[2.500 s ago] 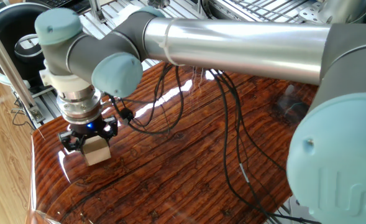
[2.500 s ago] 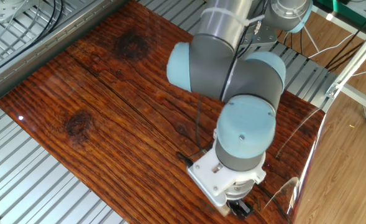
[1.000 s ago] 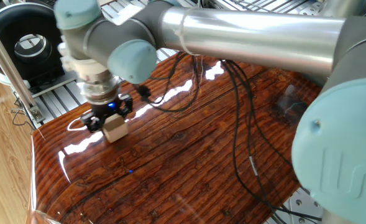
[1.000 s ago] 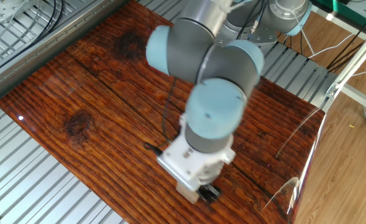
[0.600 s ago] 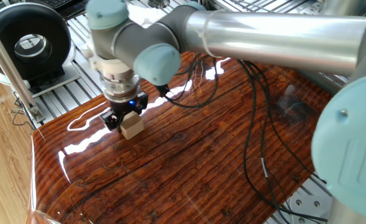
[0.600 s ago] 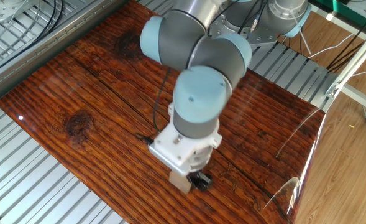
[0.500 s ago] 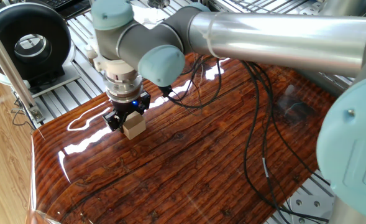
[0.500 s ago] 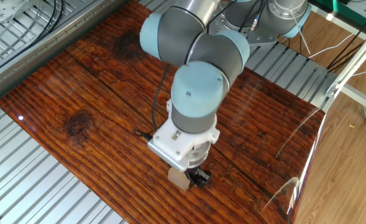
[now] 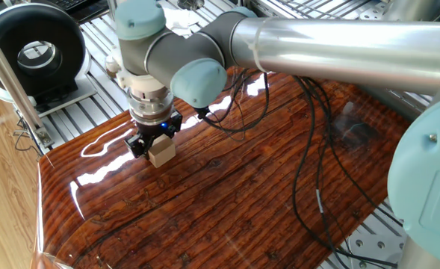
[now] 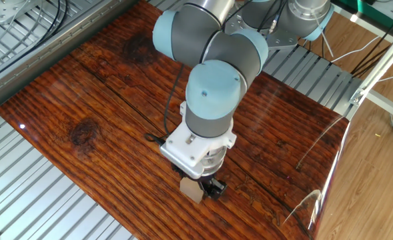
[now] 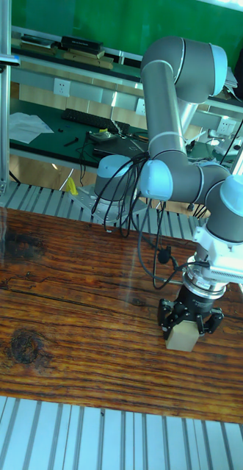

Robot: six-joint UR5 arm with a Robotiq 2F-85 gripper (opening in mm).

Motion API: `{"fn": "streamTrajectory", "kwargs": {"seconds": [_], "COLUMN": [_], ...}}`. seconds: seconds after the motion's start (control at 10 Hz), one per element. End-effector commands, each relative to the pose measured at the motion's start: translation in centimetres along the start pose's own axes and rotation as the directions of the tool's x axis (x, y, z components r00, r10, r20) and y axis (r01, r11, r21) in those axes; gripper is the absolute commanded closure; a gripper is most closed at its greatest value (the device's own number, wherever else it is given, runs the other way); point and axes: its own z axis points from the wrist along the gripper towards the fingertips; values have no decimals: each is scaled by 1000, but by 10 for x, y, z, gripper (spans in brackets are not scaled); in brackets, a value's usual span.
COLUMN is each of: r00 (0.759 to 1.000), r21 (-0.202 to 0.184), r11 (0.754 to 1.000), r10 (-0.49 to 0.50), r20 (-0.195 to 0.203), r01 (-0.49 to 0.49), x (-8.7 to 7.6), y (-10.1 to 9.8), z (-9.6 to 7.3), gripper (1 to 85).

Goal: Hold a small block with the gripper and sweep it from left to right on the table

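Clearly, the small block (image 9: 161, 153) is clamped between the closed prongs of the gripper (image 9: 154, 142), with its lower half left projecting below them. It is carried low, at or just above the surface of the bench (image 9: 227, 194); whether it actually touches the glossy board cannot be told. Such a low, vertical hold is judged to suit a sweep, since the block can be dragged sideways without being tipped. In the tall fixed view the block (image 11: 182, 335) is seen toward the right part of the board, near the front edge, and in the other fixed view (image 10: 191, 189) it sits near the edge by the slat frame (image 10: 43, 207). Black cables (image 9: 309, 172) are draped from the arm across the board and could be caught if the wrist is turned. A black round device (image 9: 33, 56) is parked off the board on the slats, well apart from the block. No other loose object is seen on the board along the block's line.
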Motion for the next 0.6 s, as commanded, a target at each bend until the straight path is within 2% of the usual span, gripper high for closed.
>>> {"fn": "streamTrajectory", "kwargs": {"seconds": [0.0, 0.2, 0.3, 0.5], "r00": [1000, 1000, 1000, 1000], "r21": [1, -8, 10, 4], "r11": [1000, 1000, 1000, 1000], "r10": [28, 11, 6, 11], "r20": [-12, 2, -8, -12], "r01": [-28, -11, -6, -11], "x": [0, 0, 2, 3], "y": [8, -1, -6, -4], "z": [-3, 5, 7, 9], "gripper": [847, 847, 847, 847]}}
